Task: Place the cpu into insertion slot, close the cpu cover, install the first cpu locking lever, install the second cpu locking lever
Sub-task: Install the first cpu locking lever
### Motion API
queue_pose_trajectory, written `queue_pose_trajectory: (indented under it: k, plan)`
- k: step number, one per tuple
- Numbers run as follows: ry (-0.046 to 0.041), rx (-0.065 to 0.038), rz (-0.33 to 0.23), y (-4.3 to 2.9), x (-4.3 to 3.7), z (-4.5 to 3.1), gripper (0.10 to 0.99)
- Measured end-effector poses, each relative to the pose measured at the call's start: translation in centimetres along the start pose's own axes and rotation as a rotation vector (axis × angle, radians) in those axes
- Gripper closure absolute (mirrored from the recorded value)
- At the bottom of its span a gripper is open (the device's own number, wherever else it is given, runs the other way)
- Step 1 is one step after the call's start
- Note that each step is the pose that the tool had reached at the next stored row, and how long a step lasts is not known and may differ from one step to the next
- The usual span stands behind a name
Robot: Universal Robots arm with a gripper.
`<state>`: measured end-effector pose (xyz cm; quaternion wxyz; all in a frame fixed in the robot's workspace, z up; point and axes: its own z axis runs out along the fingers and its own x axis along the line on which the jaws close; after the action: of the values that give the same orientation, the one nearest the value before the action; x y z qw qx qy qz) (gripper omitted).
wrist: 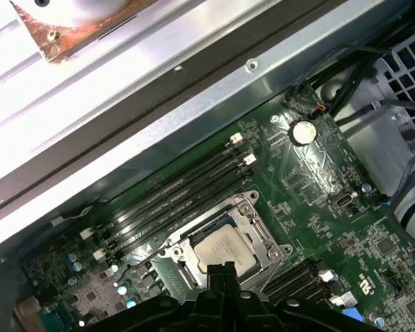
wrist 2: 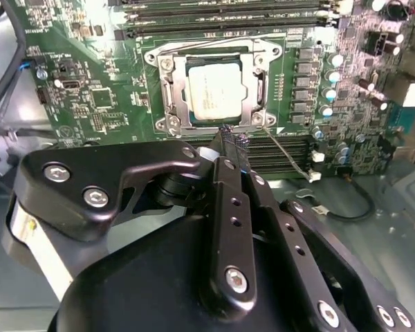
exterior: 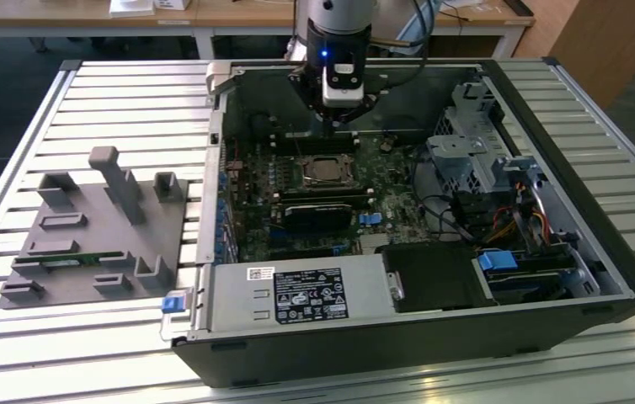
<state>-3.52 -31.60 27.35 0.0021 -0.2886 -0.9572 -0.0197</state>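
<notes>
Green circuit board lines the floor of an open black computer case, which lies on a slatted metal desk. On the exterior view's left, well apart from the case, sits a grey holder block with upright posts. A silver power supply fills the near end of the case, and a metal drive cage with bundled wires stands on the exterior view's right. Long black memory slots run along two sides of the socket. A row of small round capacitors flanks another side, and a coin cell lies farther off. A black cable loops over the bare case floor.

The hand reaches down from the arm into the case, with its tips just beside one edge of the socket. Its fingers are drawn together with no gap showing between them. A thin grey rod or wire runs off from the socket corner close to the tips, and the fingers pinch neither it nor anything else.

The cpu lies flat in the insertion slot, its dull silver top facing up. The cpu cover is down around it, a silver frame with the chip showing through its window. In the exterior view the chip sits mid-board, just in front of the hand. In the first wrist view the hand overlaps the socket's near edge, hiding part of the chip.
</notes>
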Motion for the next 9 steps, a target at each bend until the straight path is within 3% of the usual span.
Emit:
queue_pose_trajectory:
  k: [9]
  plan:
    - [0.0036, 0.002, -0.097, 0.00, 0.00, 0.00, 0.980]
